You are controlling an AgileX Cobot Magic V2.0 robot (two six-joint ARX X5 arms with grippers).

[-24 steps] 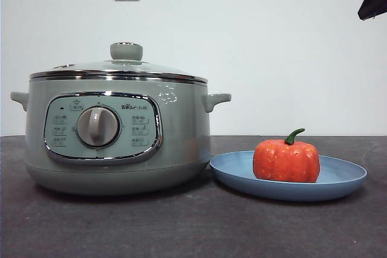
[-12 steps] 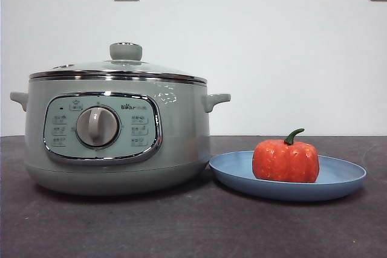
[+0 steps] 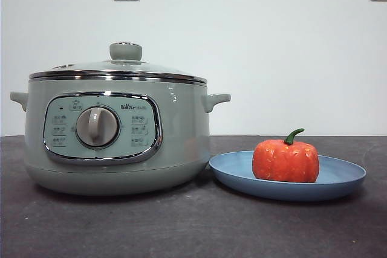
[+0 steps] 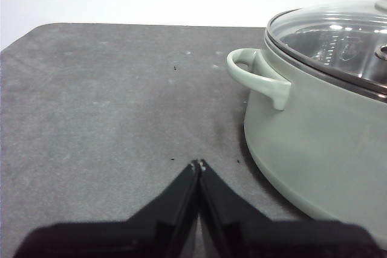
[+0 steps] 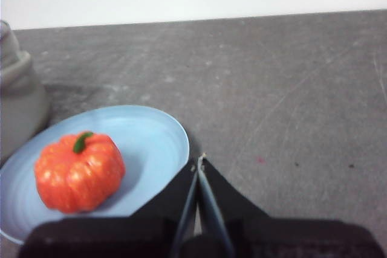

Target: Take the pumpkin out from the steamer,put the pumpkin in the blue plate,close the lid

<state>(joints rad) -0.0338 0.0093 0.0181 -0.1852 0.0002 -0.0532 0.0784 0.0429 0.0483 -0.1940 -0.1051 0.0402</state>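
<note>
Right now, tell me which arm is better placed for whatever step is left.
Neither; nothing appears left. The pumpkin sits in the blue plate and the lid is on the steamer. Left gripper waits beside the steamer, right gripper by the plate, both shut and empty.

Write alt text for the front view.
An orange pumpkin sits in a blue plate on a dark table, right of a sage-green steamer with its glass lid on. No gripper is in view.

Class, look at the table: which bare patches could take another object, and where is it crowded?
Free: the table beyond the steamer's outer handle, and beyond the blue plate. Crowded: where plate, holding the pumpkin, nearly meets steamer.
</note>
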